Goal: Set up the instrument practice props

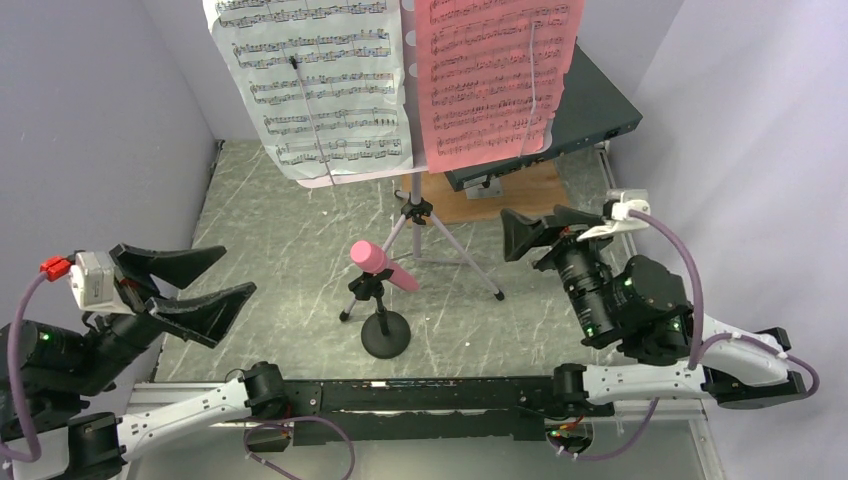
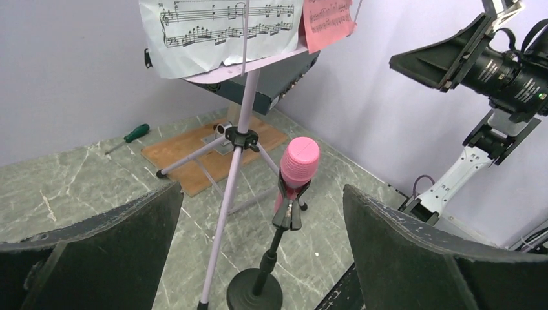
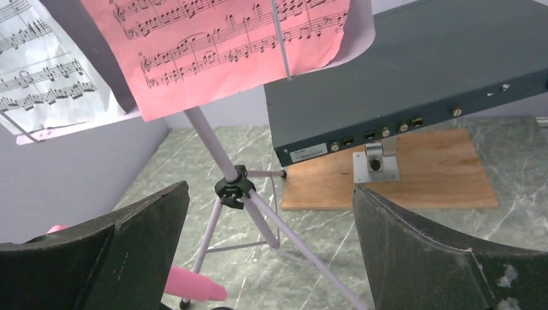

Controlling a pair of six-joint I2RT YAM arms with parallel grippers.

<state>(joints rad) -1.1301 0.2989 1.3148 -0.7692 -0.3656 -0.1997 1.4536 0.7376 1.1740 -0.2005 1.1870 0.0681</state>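
- Left gripper (image 1: 232, 275): jaws were spread to full width and held nothing. It hung well apart from the props, at the left edge of the grey-green marbled table (image 1: 280, 220).
- Right gripper (image 1: 535, 222): jaws were likewise fully spread and empty. It hovered well above the legs of the silver folding tripod (image 1: 418, 212).
- Pale lavender music-stand desk (image 2: 258, 64): it was mounted on the tripod at the far middle of the table. It carried the white music sheet (image 1: 310, 80) on the left and the pink music sheet (image 1: 495, 70) on the right, each crossed by a thin wire retainer.
- Pink microphone (image 1: 383, 266): it sat tilted in the clip of the small black round-based mic stand (image 1: 385, 333). The stand was in front of the tripod, between the two arms.
- The setup looked essentially complete. The remaining hazards came from arm motion.
- Hazard 1: the right gripper was at about the height of the music desk. A sideways or forward sweep could hook the desk and topple it onto the dark flat rack-mount box (image 1: 590, 110) behind it.
- Hazard 2: the mic-stand base sat just beside the tripod's front legs. A knock to either one would probably carry into the other.
- Hazard 3: the microphone overhung its narrow base. The wrist views did not show whether the clip gripped it fully, so a jolt might slide it out.
- Hazard 4: the lower edges of the sheets hung past the desk lip, where a passing finger could catch and drag them.
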